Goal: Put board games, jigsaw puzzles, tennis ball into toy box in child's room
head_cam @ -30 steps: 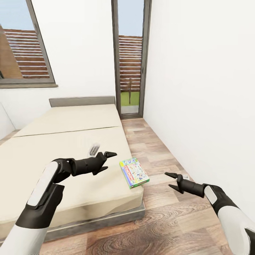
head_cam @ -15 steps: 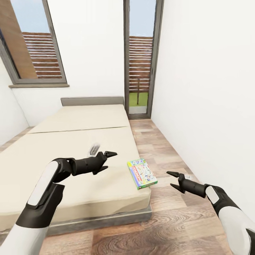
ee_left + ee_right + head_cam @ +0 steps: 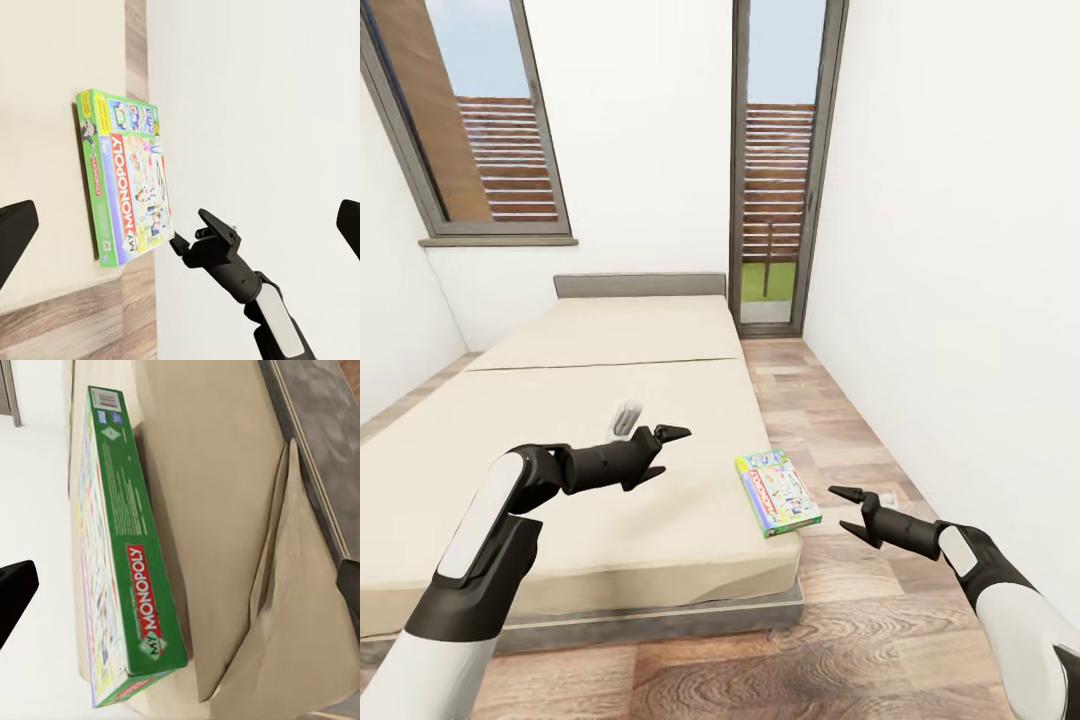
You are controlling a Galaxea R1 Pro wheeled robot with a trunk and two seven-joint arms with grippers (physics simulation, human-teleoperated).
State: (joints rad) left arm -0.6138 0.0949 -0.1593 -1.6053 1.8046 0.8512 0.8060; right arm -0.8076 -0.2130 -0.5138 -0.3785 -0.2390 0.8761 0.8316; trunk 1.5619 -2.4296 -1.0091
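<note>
1. Board game lies flat at the bed's near right corner, at the edge by the wood floor; long axis runs roughly toward the headboard.
2. Lid reads "MY MONOPOLY" in the left wrist view; the right wrist view shows the green side panel with the same logo.
3. Left gripper hovers over the bed, fingers spread, empty.
4. Right gripper is off the bed, beside the game, fingers spread, empty.

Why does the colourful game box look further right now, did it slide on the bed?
No. The green Monopoly board game box sits at the same corner of the beige bed. The window, door and bed all shifted right with it, so the camera turned.
</note>
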